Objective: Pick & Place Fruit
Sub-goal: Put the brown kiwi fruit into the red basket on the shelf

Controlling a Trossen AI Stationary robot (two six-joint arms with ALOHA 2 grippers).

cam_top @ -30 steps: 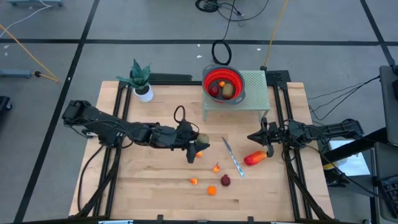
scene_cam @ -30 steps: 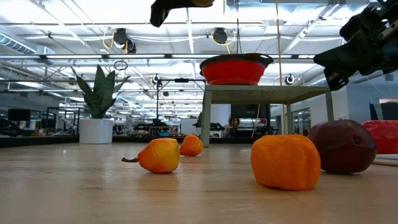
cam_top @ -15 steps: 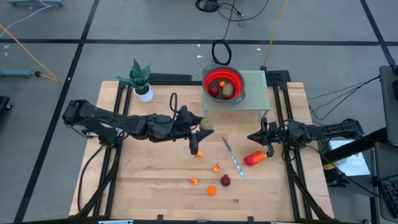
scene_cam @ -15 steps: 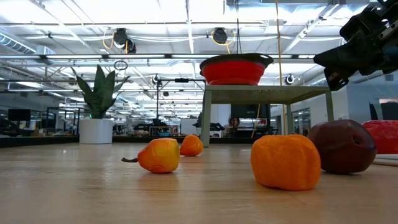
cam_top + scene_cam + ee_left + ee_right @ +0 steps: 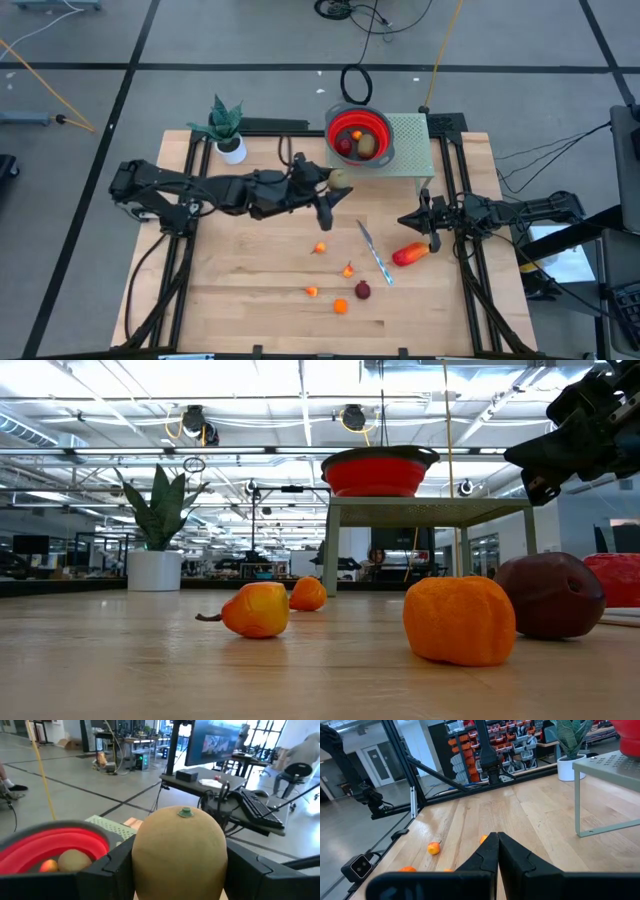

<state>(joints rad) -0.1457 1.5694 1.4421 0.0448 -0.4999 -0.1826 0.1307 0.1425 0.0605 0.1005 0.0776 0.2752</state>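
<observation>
1. Three pieces of fruit already lie in the red bowl (image 5: 359, 134) on the green stand (image 5: 410, 146) at the far side of the desk (image 5: 250, 300).
2. The left gripper (image 5: 334, 188), fingers grasping an olive-brown oval fruit (image 5: 338, 179), hangs just in front of the bowl, not yet over it.
3. The right gripper (image 5: 408, 219) waits at the right, fingers clenched on nothing.
4. Left on the desk: the elongated red-orange piece (image 5: 410, 254), a dark red ball (image 5: 362, 290) and four small orange pieces (image 5: 340, 306).

Pale wood table (image 5: 250, 280); glossy red bowl (image 5: 360, 128); matt olive-brown fruit (image 5: 180, 850)
</observation>
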